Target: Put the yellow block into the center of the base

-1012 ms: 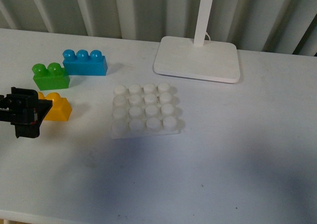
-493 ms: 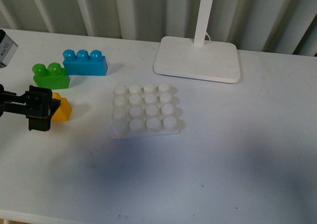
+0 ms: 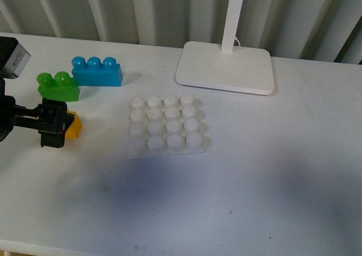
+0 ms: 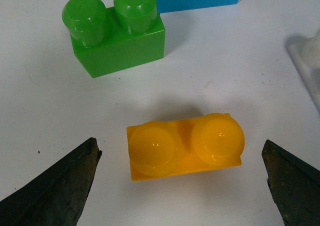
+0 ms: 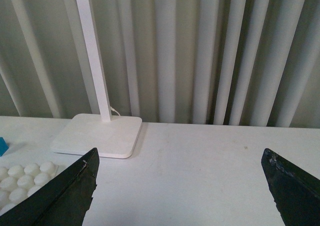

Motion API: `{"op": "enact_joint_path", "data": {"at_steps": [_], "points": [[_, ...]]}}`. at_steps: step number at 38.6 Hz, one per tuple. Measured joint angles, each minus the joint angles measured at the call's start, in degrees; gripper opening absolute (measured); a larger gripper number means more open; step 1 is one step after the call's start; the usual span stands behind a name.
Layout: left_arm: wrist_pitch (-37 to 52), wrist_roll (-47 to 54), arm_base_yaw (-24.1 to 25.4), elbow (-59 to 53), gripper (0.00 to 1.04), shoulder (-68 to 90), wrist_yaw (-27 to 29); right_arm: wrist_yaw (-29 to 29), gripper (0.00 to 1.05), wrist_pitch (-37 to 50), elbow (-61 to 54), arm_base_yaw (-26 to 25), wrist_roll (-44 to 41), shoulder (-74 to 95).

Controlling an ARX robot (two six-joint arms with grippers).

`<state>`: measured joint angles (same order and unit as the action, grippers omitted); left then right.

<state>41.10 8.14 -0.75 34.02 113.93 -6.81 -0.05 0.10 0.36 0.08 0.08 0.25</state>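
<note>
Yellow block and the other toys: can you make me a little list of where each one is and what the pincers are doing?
yellow block: on the table, studs up, left of the base, not on it yet
left pincer: open, one finger on each side of the yellow block, not touching it
green block: just behind the yellow block
blue block: behind and right of the green block
base: all studs bare
right pincer: open, holding nothing
</note>
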Motion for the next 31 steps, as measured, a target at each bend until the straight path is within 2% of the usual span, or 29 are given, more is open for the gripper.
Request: {"op": "enact_joint_path", "data": {"at_steps": [31], "points": [[-0.6, -0.6, -0.2, 4.3, 0.98, 5.2, 0.9, 0.0, 0.95, 0.0, 0.0, 0.0, 0.0, 0.0]]}}
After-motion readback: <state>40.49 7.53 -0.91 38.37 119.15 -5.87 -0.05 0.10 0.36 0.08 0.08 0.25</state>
